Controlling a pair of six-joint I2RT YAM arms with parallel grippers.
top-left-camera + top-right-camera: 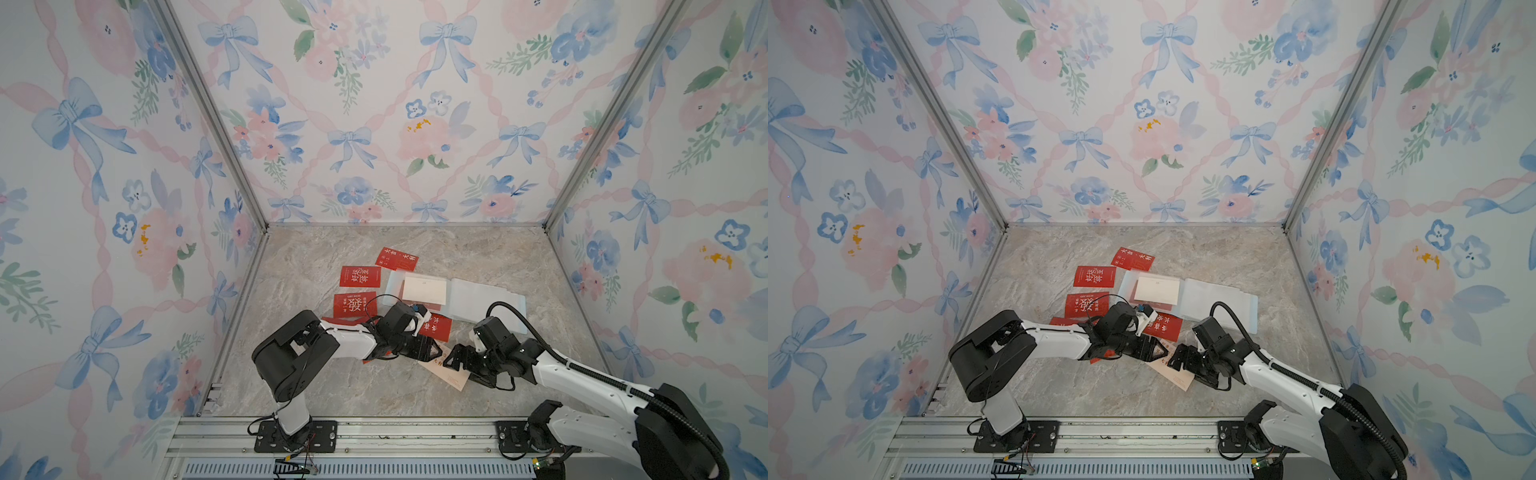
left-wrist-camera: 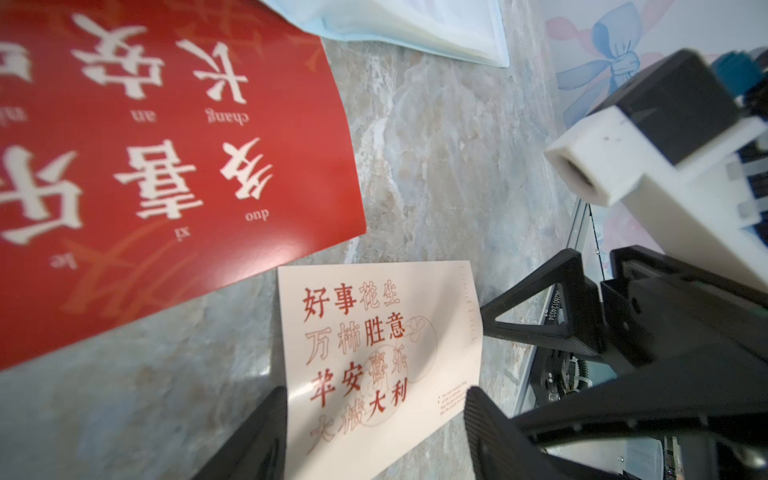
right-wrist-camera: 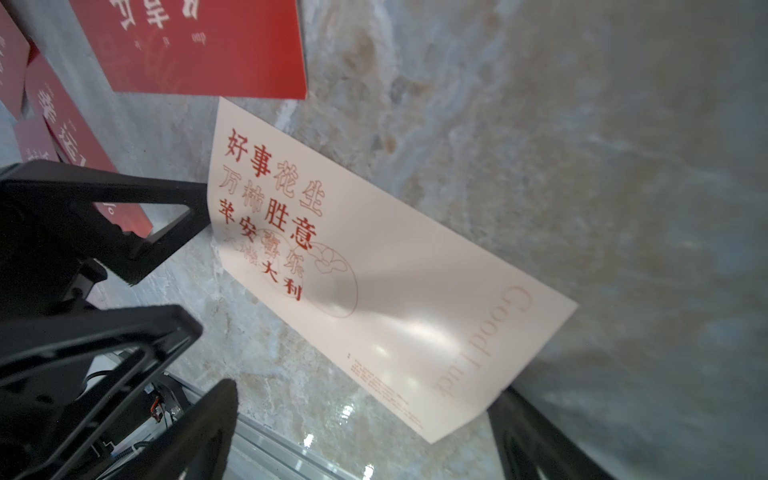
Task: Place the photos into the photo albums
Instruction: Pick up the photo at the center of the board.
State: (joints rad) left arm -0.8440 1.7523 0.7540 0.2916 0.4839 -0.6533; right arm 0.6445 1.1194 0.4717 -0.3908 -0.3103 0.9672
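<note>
A cream photo point(image 1: 451, 373) point(image 1: 1177, 376) with orange-red characters lies flat on the marble table between my two grippers. My left gripper point(image 1: 438, 352) point(image 2: 374, 415) is open, with its fingertips at the photo's lettered end point(image 2: 365, 332). My right gripper point(image 1: 453, 358) point(image 3: 365, 395) is open wide at the "Good Luck" end point(image 3: 478, 345). Neither holds the photo. Several red photos point(image 1: 360, 276) point(image 1: 354, 304) point(image 1: 397, 258) point(image 1: 435, 327) lie behind and to the left. The pale-blue photo album point(image 1: 482, 301) point(image 1: 1214, 297) lies open, with a whitish card point(image 1: 424, 291) on its left page.
Another red photo point(image 1: 340, 322) is partly hidden under my left arm. Floral walls close in three sides of the table. An aluminium rail point(image 1: 374, 432) with both arm bases runs along the front edge. The album's corner point(image 2: 399, 29) is just beyond the nearest red photo point(image 2: 166, 145).
</note>
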